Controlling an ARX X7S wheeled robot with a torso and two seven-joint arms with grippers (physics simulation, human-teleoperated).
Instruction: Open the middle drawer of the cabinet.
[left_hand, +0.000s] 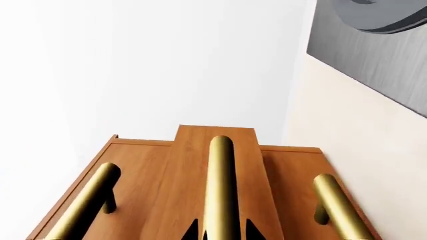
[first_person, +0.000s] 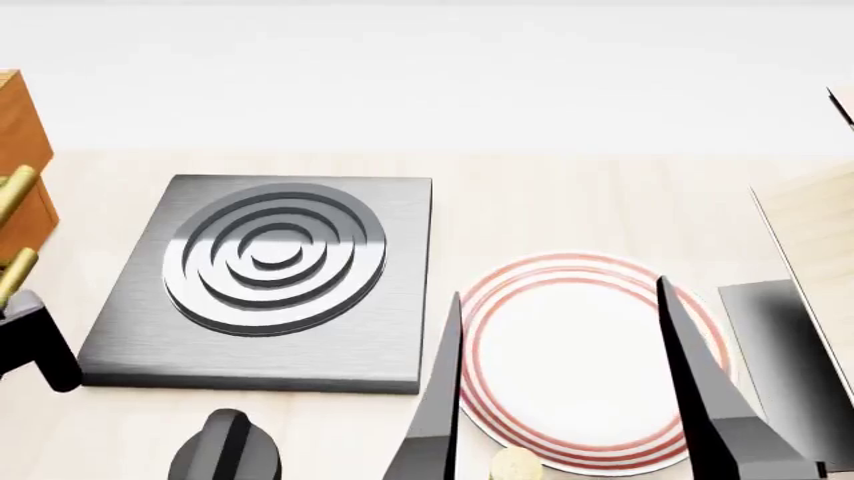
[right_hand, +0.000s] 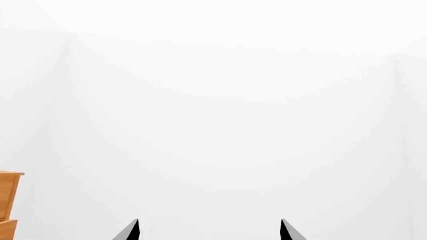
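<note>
The orange-brown cabinet (left_hand: 293, 170) fills the left wrist view with three drawer fronts side by side. The middle drawer (left_hand: 190, 160) stands out a little from the two like fronts beside it. Its brass bar handle (left_hand: 221, 170) runs between my left gripper (left_hand: 221, 231) fingertips, which sit close on both sides of it. In the head view only the cabinet's edge (first_person: 19, 130) and brass handle ends (first_person: 14, 190) show at the far left. My right gripper (first_person: 567, 400) is open and empty above a plate, far from the cabinet.
A dark grey stove plate (first_person: 274, 285) with raised rings lies beside the cabinet. A white plate with red rings (first_person: 587, 360) lies to its right. A black knob (first_person: 227, 450) is at the near edge. A pale wood panel (first_person: 817, 235) stands at the right.
</note>
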